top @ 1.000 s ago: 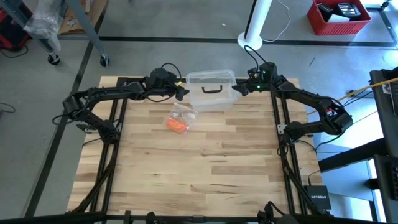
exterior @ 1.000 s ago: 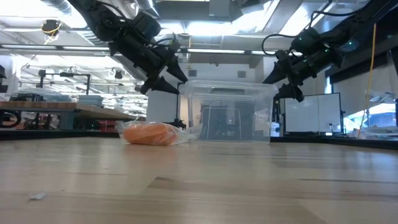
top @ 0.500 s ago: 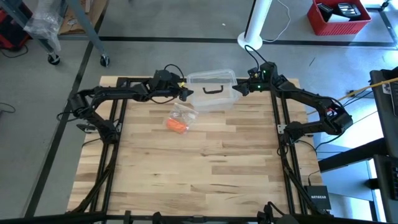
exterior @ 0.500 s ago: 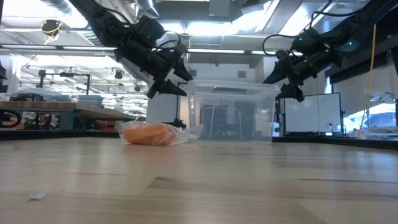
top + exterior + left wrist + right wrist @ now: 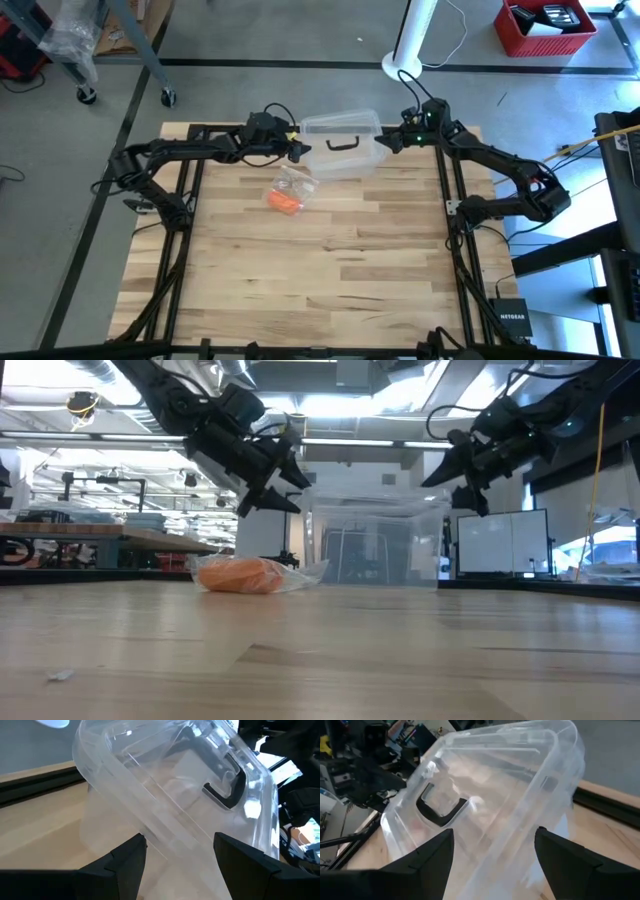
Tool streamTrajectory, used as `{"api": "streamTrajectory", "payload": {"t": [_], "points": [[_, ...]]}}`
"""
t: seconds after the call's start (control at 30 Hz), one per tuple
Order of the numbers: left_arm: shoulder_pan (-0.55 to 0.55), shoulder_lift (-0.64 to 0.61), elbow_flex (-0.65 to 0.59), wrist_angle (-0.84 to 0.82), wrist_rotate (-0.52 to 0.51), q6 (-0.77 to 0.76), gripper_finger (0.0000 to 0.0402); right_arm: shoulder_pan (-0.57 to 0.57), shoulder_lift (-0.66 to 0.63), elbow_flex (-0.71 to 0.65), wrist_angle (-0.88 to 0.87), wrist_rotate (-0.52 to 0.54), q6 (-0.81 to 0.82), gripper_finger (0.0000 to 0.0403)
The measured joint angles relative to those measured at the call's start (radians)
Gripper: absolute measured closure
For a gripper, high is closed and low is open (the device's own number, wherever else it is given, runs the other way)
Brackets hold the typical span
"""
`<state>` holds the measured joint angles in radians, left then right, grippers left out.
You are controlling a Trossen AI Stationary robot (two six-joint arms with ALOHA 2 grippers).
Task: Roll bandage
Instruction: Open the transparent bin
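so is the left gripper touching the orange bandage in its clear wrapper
Apart. The high view shows the left gripper up beside the clear plastic box with the black handle, with bare wooden table between it and the orange bandage.

A glossy clear plastic box with a matt black plastic handle stands on the pale, smooth planked wood desk. Just beside the box, soft orange cloth bandage lies in a crinkled clear wrapper. Matt dark pincers, left and right, flank the box.
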<state>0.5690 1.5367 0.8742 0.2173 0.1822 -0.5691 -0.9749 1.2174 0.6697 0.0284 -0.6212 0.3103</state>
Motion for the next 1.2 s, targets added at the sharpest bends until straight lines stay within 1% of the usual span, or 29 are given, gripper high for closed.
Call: {"api": "streamTrajectory", "payload": {"t": [0.2, 0.4, 0.57, 0.83, 0.93, 1.03, 1.1, 1.2], "points": [[-0.006, -0.047, 0.0, 0.003, 0.001, 0.006, 0.0178, 0.0, -0.032, 0.001, 0.004, -0.002, 0.0, 0.0128], [-0.016, -0.059, 0.0, -0.002, -0.005, 0.024, 0.0178, 0.013, -0.032, 0.001, 0.032, -0.072, 0.001, 0.0128], [-0.021, -0.059, 0.0, -0.033, -0.011, 0.043, 0.0178, 0.052, -0.032, 0.001, 0.07, -0.069, 0.001, 0.0128], [-0.033, -0.059, 0.0, -0.027, -0.013, 0.073, 0.0178, 0.12, -0.029, 0.001, 0.102, -0.048, 0.0, 0.0128], [-0.033, -0.059, 0.0, -0.024, -0.01, 0.084, 0.0178, 0.135, -0.029, 0.001, 0.11, -0.026, -0.001, 0.0128], [-0.042, -0.059, 0.001, -0.017, -0.005, 0.107, 0.0179, 0.149, -0.028, 0.001, 0.119, -0.027, -0.002, 0.0128], [-0.05, -0.059, 0.002, -0.015, -0.004, 0.131, 0.0186, 0.153, -0.028, 0.001, 0.136, -0.027, -0.002, 0.0128], [-0.065, -0.059, 0.002, -0.019, -0.005, 0.155, 0.0218, 0.172, -0.028, 0.001, 0.151, -0.023, -0.002, 0.0128]]}}
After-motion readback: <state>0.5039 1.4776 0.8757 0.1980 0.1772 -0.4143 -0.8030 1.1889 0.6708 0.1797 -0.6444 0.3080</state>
